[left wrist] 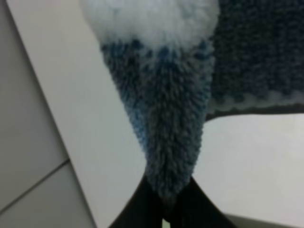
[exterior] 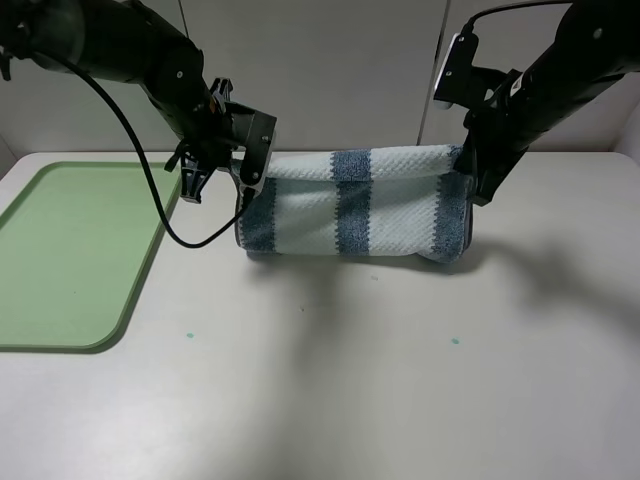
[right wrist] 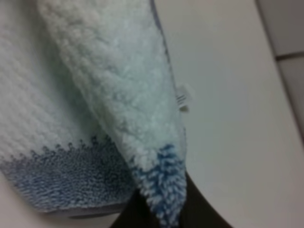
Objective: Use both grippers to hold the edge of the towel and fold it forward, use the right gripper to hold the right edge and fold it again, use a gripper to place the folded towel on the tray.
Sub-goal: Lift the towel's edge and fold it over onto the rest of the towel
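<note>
The striped towel [exterior: 355,205] hangs lifted between both arms above the white table, its lower part curling onto the surface. My left gripper [exterior: 258,176] is shut on the towel's left edge; the left wrist view shows a dusty blue towel corner [left wrist: 166,137] pinched between black fingertips [left wrist: 142,209]. My right gripper [exterior: 466,162] is shut on the towel's right edge, and in the right wrist view the pale cloth with its blue tip [right wrist: 164,190] runs into the closed fingers [right wrist: 199,209]. The light green tray [exterior: 70,255] lies flat at the far left, with nothing on it.
A black cable [exterior: 160,205] loops down from the left arm between the tray and the towel. A wall of pale panels [exterior: 340,70] rises behind the table's far edge. Bare white table [exterior: 380,380] stretches in front of the towel.
</note>
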`<state>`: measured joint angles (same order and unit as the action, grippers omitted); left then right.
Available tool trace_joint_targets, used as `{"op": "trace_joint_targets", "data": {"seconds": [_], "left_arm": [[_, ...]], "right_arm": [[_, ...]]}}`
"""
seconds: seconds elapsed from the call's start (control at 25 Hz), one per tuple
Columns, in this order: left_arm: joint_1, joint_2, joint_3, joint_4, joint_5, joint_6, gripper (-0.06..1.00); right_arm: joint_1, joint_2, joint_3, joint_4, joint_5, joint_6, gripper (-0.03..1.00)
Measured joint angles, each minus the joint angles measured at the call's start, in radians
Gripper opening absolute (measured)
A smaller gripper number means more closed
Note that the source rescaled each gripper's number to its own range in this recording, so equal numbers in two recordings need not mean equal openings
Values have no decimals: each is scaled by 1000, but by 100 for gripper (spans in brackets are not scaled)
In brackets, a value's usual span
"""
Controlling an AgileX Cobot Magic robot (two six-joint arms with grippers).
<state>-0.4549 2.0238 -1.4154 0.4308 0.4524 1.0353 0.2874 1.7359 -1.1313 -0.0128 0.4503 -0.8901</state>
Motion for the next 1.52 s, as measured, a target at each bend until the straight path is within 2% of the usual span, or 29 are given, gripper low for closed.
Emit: {"op": "trace_joint_targets", "data": {"seconds": [0.76,1.24,1.32,1.4,1.52], "left_arm": [[33,2,0,0,-132,-3,0],[35,3,0,0,-150,-4,1],[35,3,0,0,-151,-4,4],[35,3,0,0,-151,-4,11],[35,3,0,0,-151,-4,30]], "right_arm": [[-5,116,0,4,-106,0,0],[-5,116,0,7,-111,0,1],[-5,116,0,13,-108,0,8],[-5,116,0,21,-108,0,28],[-5,116,0,22,-122,25,77]]}}
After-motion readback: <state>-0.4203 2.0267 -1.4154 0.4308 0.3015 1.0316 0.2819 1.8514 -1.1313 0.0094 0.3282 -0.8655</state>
